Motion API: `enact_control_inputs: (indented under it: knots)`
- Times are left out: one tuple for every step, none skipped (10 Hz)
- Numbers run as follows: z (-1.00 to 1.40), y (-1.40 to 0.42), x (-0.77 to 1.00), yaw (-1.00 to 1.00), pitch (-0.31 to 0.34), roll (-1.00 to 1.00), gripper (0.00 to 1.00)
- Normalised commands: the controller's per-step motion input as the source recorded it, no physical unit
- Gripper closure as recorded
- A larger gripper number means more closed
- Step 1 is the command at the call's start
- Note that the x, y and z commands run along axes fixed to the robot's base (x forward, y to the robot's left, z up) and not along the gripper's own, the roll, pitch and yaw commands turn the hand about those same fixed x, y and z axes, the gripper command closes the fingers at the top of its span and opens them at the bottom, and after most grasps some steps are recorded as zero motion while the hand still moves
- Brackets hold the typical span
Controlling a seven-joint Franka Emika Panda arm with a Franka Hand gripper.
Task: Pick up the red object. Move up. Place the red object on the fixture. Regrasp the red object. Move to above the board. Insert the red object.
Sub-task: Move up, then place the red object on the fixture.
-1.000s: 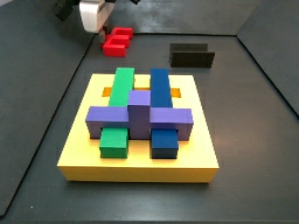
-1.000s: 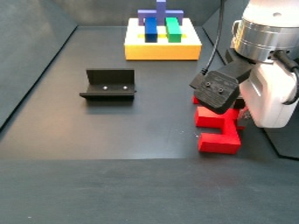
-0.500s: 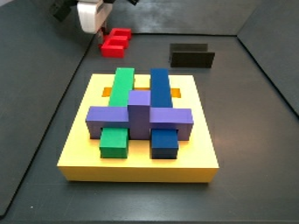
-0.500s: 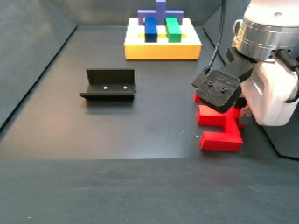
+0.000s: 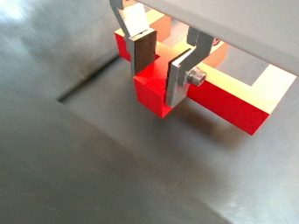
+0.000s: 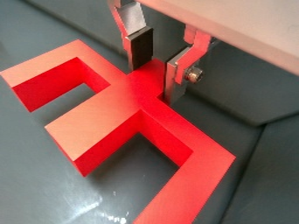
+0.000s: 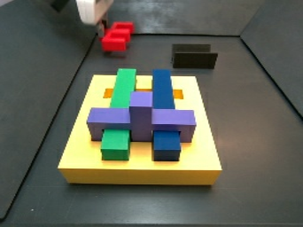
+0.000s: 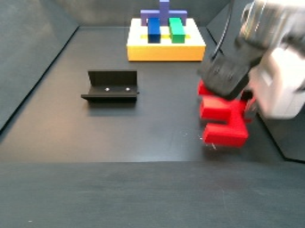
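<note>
Two silver fingers (image 5: 143,54) of the gripper (image 6: 162,54) clamp the central stem of the red object (image 6: 122,112), as both wrist views show: the dark pads press the stem from either side, so the jaws stand only as far apart as that narrow stem. In a wrist view the red object (image 5: 198,87) hangs with its crossbar and legs spread out beneath the fingers, and the dark floor (image 5: 82,166) lies below it.

Seen from a side view, the red object (image 8: 224,114) is the nearest thing, blurred, just under the white and grey gripper (image 8: 226,76); whether it touches the floor or hangs just clear of it I cannot tell. The fixture (image 8: 112,85) stands well apart from the red object, on the floor to the side of it. Farther off than the red object, at the back of that view, sits the board (image 8: 166,43) with its blue, green and purple blocks.

From a side view looking the opposite way, the board (image 7: 143,160) is in front, the fixture (image 7: 196,57) lies beyond it, and the red object (image 7: 116,37) is at the far end beside the gripper (image 7: 92,11).
</note>
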Motion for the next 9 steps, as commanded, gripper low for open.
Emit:
enact_control_inputs:
  knots:
    - [0.43,-0.01,-0.07,0.02,0.073,0.08,1.0]
    - [0.0,0.0,0.03,0.0,0.011,0.0,1.0]
    - [0.0,0.0,0.38,-0.02,0.129,-0.06,1.0]
    - [0.0,0.0,0.71,-0.06,0.394,-0.2,1.0]
    - [0.09,-0.01,0.85,0.0,0.503,-0.3,1.0]
    - [0.11,-0.2,0.86,0.04,0.506,-0.29,1.0]
    - [0.09,-0.27,0.86,0.09,0.443,-0.33,1.0]
    - [0.08,-0.29,0.86,0.08,0.431,-0.33,1.0]
    - [0.07,-0.28,0.86,0.07,0.46,-0.3,1.0]
